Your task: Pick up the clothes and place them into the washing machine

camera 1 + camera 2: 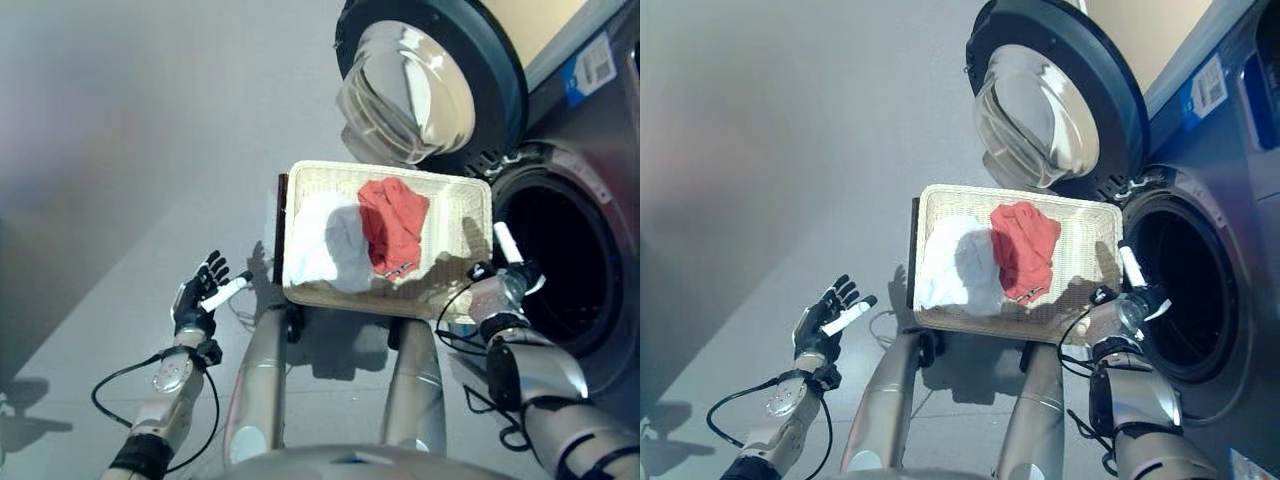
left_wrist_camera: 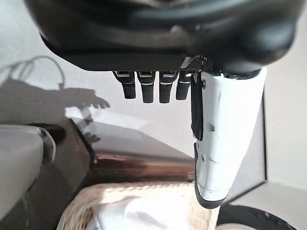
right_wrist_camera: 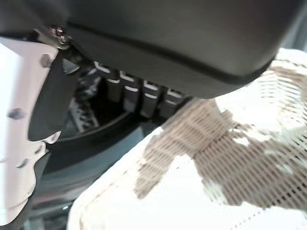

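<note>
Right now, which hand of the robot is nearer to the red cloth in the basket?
The right hand. It is at the basket's corner beside the washing machine, close to the red cloth. The left hand is out past the basket's left side, beyond the white cloth.

A crumpled red garment (image 1: 393, 224) and a white garment (image 1: 327, 243) are seen lying side by side, touching, in a cream woven basket (image 1: 462, 199). The washing machine (image 1: 560, 255), door swung open, is found just beyond the right hand (image 1: 497, 286).

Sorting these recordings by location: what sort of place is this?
Probably a laundry area: a front-loading washing machine with its door swung open, and beside it a wicker basket holding a red garment and a white garment.
</note>
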You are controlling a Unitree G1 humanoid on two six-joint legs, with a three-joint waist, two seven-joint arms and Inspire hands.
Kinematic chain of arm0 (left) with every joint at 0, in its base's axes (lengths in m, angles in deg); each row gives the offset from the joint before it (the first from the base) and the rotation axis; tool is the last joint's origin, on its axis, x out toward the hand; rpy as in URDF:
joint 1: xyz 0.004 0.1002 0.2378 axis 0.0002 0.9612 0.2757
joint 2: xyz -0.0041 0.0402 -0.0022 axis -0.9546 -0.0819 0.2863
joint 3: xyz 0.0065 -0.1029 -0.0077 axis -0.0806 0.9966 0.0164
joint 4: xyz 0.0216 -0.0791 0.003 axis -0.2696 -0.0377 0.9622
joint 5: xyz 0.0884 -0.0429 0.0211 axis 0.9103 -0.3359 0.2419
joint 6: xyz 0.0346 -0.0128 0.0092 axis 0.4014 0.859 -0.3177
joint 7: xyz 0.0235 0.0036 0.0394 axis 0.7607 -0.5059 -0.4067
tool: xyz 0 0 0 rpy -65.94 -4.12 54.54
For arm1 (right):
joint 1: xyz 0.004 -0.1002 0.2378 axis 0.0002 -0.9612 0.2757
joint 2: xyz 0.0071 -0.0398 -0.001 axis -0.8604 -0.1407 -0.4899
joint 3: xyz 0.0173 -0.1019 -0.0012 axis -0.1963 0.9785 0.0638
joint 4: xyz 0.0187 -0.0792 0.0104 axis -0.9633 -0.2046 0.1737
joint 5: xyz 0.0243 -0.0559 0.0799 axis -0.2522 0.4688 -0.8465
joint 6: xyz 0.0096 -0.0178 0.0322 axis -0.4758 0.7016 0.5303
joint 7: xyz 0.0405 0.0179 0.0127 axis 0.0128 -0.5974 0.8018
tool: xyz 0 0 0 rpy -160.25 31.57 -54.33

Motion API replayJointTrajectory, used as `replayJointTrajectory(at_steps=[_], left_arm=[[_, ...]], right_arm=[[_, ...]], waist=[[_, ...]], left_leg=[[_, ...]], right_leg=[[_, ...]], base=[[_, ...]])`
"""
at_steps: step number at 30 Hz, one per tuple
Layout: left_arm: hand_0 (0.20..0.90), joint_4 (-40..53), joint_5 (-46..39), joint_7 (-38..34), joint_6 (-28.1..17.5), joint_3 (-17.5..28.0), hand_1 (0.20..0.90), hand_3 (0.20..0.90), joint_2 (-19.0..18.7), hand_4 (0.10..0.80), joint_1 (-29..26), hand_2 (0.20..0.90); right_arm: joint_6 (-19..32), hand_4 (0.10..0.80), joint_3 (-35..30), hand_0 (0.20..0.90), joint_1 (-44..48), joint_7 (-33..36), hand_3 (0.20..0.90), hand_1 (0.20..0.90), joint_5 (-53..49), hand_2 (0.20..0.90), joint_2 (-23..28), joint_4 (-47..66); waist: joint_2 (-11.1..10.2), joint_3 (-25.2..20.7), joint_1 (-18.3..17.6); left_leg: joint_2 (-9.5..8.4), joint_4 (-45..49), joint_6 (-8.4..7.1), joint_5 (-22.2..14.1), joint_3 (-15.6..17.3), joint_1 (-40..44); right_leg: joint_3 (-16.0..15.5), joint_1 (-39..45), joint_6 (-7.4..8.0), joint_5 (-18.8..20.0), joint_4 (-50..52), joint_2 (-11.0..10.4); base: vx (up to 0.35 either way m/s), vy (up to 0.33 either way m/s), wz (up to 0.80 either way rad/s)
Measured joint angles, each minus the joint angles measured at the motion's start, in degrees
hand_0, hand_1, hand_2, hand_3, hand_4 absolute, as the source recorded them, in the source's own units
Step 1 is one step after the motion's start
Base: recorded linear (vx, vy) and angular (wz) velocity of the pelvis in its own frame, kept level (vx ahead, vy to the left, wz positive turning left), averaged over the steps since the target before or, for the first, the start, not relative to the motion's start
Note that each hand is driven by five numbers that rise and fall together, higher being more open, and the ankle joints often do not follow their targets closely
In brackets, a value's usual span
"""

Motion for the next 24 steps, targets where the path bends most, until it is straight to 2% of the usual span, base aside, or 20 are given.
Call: replayJointTrajectory(at_steps=[5,11,15,19,23,24], left_arm=[[0.900,-2.31,1.51,-0.02,-0.18,0.33,0.900,0.900,0.51,0.800,-1.06,0.900],[0.900,-7.43,4.60,-1.38,-0.28,2.70,0.900,0.900,1.47,0.800,-2.64,0.900],[0.900,-9.42,6.34,-2.29,-0.34,3.81,0.900,0.900,2.54,0.800,-3.55,0.900],[0.900,-9.69,7.52,-2.45,-0.40,4.02,0.900,0.900,2.62,0.800,-4.28,0.900],[0.900,-10.13,8.47,-2.58,-0.70,4.00,0.900,0.900,3.02,0.800,-5.05,0.900],[0.900,-10.35,8.77,-2.87,-1.06,3.88,0.900,0.900,3.29,0.800,-5.21,0.900]], right_arm=[[-0.18,0.800,1.45,0.900,-3.22,-0.95,0.900,0.900,3.89,0.900,-1.96,2.33],[-1.01,0.800,10.70,0.900,-7.50,-0.69,0.900,0.900,18.62,0.900,-1.89,7.16],[-2.65,0.800,14.94,0.900,-10.64,-1.06,0.900,0.900,26.88,0.900,-3.39,9.02],[-4.15,0.800,19.36,0.900,-13.18,-1.32,0.900,0.900,33.31,0.900,-5.49,8.96],[-5.23,0.800,19.95,0.900,-14.58,-1.13,0.900,0.900,35.22,0.900,-8.25,7.94],[-6.02,0.800,22.82,0.900,-14.92,-0.72,0.900,0.900,38.61,0.900,-8.20,7.21]], waist=[[-1.00,0.16,-0.35],[-3.11,-0.13,-0.39],[-4.06,-0.15,-0.41],[-4.42,-0.27,-0.36],[-4.40,-0.24,-0.38],[-4.41,-0.24,-0.43]], left_leg=[[-0.18,-6.26,-0.22,2.04,-0.57,6.69],[-0.31,-16.73,-0.81,5.42,-0.52,16.10],[-0.18,-21.12,-1.11,6.68,-0.50,20.77],[-0.21,-22.56,-1.21,7.00,-0.37,22.50],[-0.31,-22.40,-1.17,7.06,-0.44,22.53],[-0.37,-22.35,-1.12,7.18,-0.47,22.53]], right_leg=[[-2.20,7.63,0.96,2.37,-6.92,0.27],[-4.42,17.21,0.60,5.72,-17.37,1.06],[-5.06,21.71,0.94,6.66,-21.07,1.62],[-5.20,23.18,0.96,6.77,-22.00,1.96],[-5.23,23.20,0.95,6.75,-21.66,1.89],[-5.29,23.19,0.95,6.75,-21.53,1.80]], base=[[0.106,-0.034,0.05],[0.067,-0.035,-0.03],[0.044,-0.032,-0.01],[0.000,0.000,0.00],[-0.010,0.001,0.00],[0.000,0.000,0.00]])
